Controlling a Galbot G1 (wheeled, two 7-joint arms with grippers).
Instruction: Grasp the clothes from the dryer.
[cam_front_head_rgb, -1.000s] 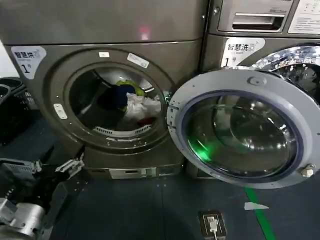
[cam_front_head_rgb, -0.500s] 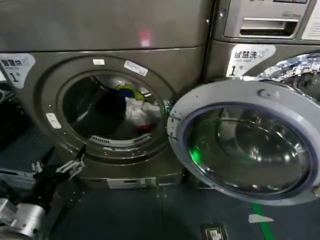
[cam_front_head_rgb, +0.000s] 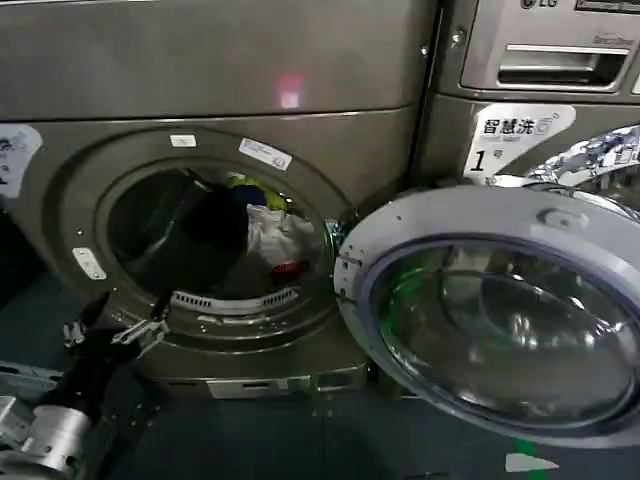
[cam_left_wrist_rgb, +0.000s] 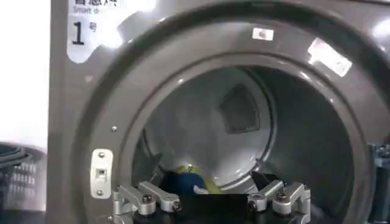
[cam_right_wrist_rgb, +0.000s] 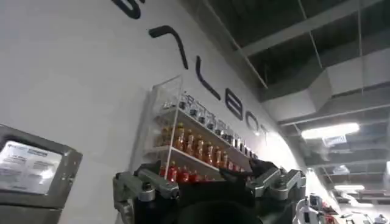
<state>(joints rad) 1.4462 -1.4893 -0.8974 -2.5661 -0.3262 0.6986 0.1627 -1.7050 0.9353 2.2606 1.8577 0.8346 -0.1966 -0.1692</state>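
Left end effector (cam_front_head_rgb: 112, 331), fingers apart, sits at the dryer (cam_front_head_rgb: 215, 60) opening's lower rim, clothes (cam_front_head_rgb: 272, 238) deep inside, so a low reach could strike the rim.

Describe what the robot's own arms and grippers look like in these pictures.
The left gripper is black-bodied with silver metal linkage jaws held by dark screws, on a black forearm ending in a silver cylindrical joint. The right gripper looks the same: a black body with silver bolted linkage jaws. No markings or cables are discernible.
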